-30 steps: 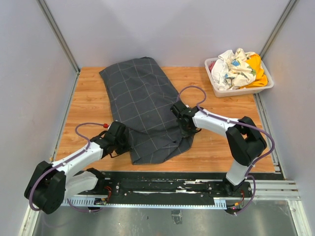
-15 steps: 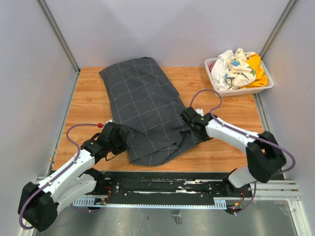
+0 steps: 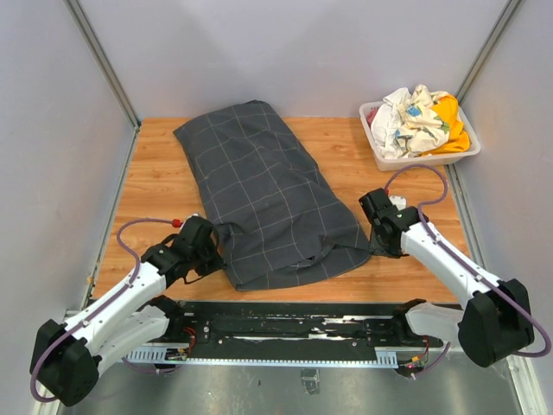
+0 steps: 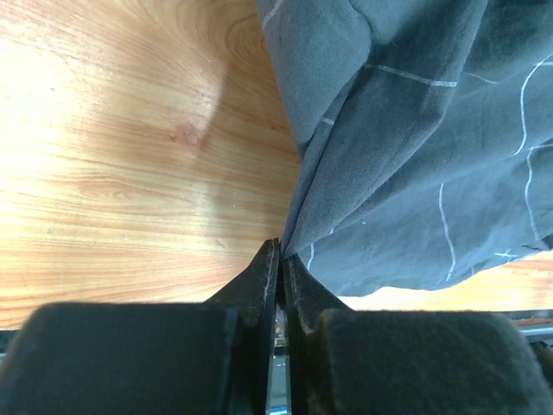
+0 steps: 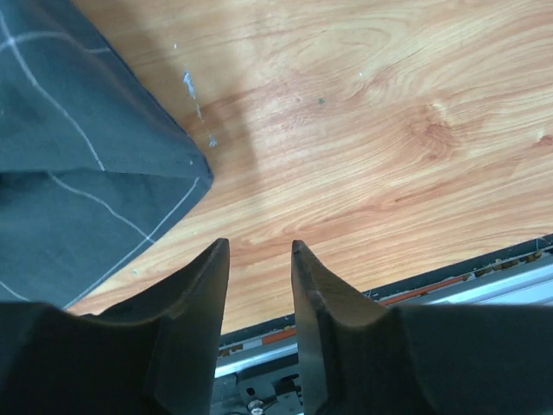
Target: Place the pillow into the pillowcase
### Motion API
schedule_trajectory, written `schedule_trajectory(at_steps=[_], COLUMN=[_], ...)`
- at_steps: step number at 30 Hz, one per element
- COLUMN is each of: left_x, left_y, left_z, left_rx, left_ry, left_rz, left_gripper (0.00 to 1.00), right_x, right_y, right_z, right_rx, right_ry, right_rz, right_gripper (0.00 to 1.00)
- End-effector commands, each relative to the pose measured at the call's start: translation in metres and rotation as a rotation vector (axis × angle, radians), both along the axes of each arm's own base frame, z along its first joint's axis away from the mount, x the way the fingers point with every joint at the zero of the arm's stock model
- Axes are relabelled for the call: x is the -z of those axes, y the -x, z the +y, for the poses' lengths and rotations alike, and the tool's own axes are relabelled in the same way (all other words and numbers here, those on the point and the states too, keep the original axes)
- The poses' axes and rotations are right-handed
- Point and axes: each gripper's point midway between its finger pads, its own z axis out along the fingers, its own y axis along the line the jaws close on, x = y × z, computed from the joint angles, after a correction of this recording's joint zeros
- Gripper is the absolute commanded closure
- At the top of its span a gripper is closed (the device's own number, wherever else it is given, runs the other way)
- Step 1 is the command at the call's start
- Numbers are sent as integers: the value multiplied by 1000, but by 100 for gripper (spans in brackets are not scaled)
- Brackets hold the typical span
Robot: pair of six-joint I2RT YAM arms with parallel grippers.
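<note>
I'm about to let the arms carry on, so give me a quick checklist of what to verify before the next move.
1. Left gripper shut on the pillowcase edge: ok, cloth is pinched between its fingers.
2. Right gripper gripping the pillowcase: not ok, it is open and empty, over bare table beside the cloth's corner.
3. Pillow fully inside: cannot tell, no pillow shows in any view.
4. Pillowcase wholly on the table: not ok, its far end runs past the back edge.
5. Bin of cloths apart from both arms: ok.
</note>
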Motion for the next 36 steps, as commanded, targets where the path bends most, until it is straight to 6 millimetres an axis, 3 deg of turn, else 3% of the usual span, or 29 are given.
schedule_trajectory(at_steps=[1, 4, 12, 17, 22, 27, 36], left_x=[-10, -20, -63, -71, -52, -15, 34], left_y=[-1, -2, -20, -41, -62, -60, 1], left_z=[-2, -3, -9, -24, -42, -45, -20], left_rx=[-1, -4, 5, -9, 20, 63, 83], left_ry=[3, 12, 27, 80, 79, 7, -69], left_rz=[-2, -17, -93, -155, -160, -97, 72], left_gripper=[87, 73, 65, 66, 66, 65, 65], right_x=[-10, -29, -56, -56, -31, 5, 44], right_y=[11, -2, -61, -103, -130, -125, -68], right_z=[3, 15, 64, 99, 133, 147, 136], right_rx=[20, -8, -170, -248, -329, -375, -426], right_ry=[-48, -102, -204, -270, -326, -329, -317], right_rz=[13, -61, -127, -145, -84, 16, 142], right_gripper=[56, 50, 48, 50, 52, 52, 51])
